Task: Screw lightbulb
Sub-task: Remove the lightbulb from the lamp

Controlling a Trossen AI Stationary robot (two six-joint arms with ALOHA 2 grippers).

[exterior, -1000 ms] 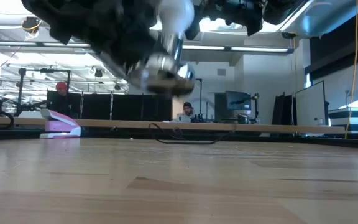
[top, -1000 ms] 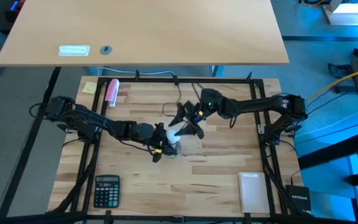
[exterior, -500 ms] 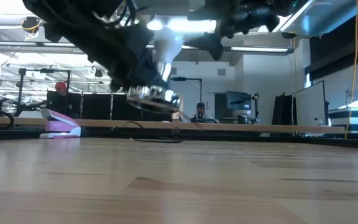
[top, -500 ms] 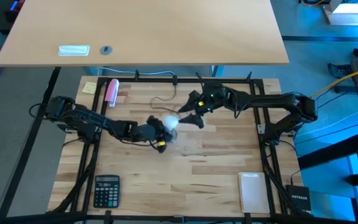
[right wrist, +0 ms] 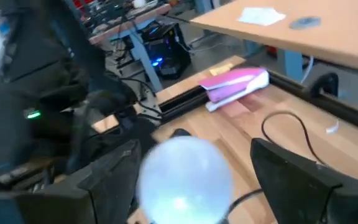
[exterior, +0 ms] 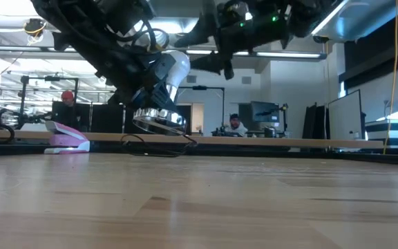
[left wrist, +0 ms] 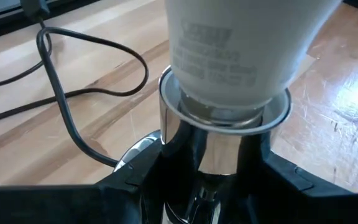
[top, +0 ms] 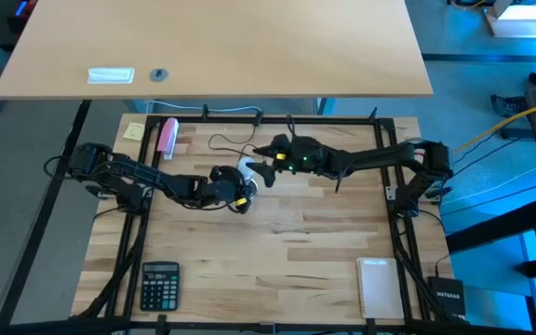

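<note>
The white lightbulb sits with its neck in the round silver socket. My left gripper is shut on the socket at the table's middle, toward the far edge. In the low view the socket and the lightbulb hang tilted above the table. The socket's black cord loops on the wood toward the far edge. My right gripper comes in from the right, open. Its fingers stand on either side of the lightbulb's dome, with gaps showing. My left gripper pinches the socket's chrome barrel between its two fingers, below the rim where the lightbulb's neck enters. The fingers come from the table's left, slanting down. The socket is lifted clear and tilted, lightbulb end up, toward my right gripper.
A pink-and-white stapler and a yellow note lie at the far left. A calculator is at the near left and a white pad at the near right. People sit in the room behind.
My left gripper has carried the socket and lightbulb toward the table's far edge and turned them, so the lightbulb now tilts toward the right arm. My right gripper drew back from above the lightbulb, tipped from pointing down to nearly level, and came back around its dome.
</note>
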